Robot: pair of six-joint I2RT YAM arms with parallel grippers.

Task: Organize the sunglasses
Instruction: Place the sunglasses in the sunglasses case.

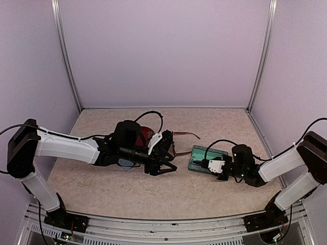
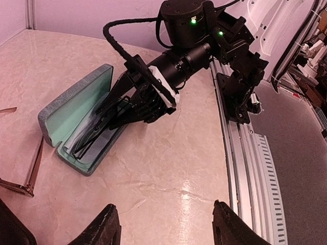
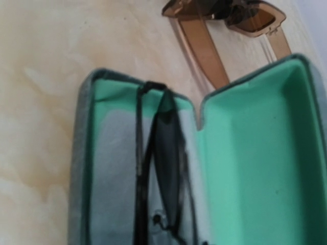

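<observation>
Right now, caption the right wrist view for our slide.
Black sunglasses lie in the open mint-lined case; brown sunglasses rest beyond it.

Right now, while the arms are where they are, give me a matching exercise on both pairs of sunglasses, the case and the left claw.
Things:
1. black sunglasses
2. reddish-brown sunglasses
3. case
4. left claw

States:
A. fingers apart, nothing between them
B. on the tabletop, outside the case
C. lid swung back, green lining showing
D. lying inside the case

Pairs: 1-D, 2-B, 3-C, 4-A
</observation>
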